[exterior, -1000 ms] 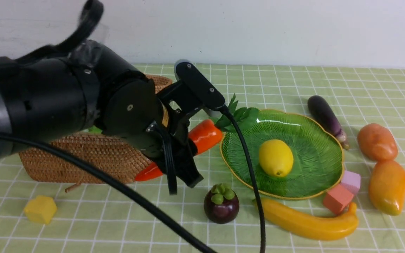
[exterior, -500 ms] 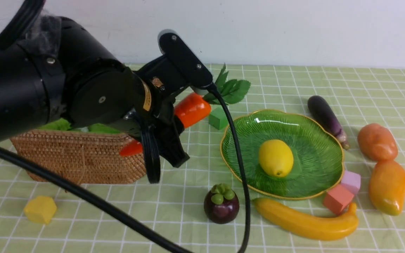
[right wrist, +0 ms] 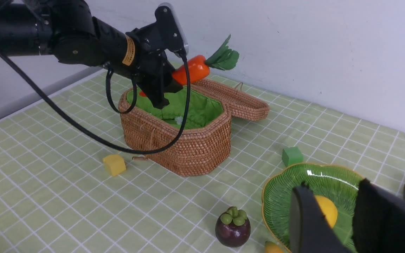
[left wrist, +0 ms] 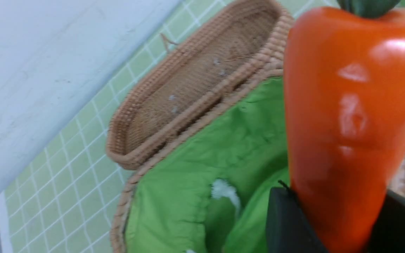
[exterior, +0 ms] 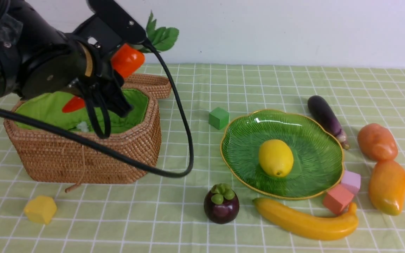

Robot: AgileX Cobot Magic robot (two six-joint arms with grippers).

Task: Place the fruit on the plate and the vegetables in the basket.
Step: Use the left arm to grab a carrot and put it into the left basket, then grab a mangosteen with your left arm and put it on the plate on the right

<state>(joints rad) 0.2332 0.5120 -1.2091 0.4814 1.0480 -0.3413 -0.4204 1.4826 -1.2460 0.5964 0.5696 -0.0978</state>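
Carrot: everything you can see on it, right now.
The carrot is a glossy orange-red toy, plastic-looking, tapering to a red tip, with dark green fabric-like leaves at its thick end. The left tool clamps its middle between black fingers. It hangs tilted, leaves up, tip down over the open basket and its green lining. Only the tool appears to touch it.

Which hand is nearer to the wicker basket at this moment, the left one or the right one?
Left. The left hand holds the carrot over the open basket; the right hand is far off, near the plate.
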